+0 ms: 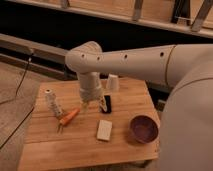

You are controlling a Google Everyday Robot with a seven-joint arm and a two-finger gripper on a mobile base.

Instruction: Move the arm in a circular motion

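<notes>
The very large cream-white tubular arm (130,60) is reaching in from the right edge of the frame and bending down at a rounded joint near upper centre. Its end effector (91,103) is hanging just above the middle of the light wooden slatted surface (55,150), gripping none of the items there; how far it is spread cannot be told. Judging by the task, it is being kept off the objects because the motion is a free sweep in the air rather than a grasp.

The objects are lying scattered around it, seemingly as bystanders. An orange carrot with a green stem (68,117) is lying at centre left, beside a pale upright bottle-like object (52,103). A flat black rectangular device (106,103) is sitting just right of the end effector, and a small white upturned cup (113,83) is standing behind it. A cream rectangular block (104,130) is resting at lower centre.

The dark purple round bowl (143,128), at lower right, is appearing to hold nothing.
</notes>
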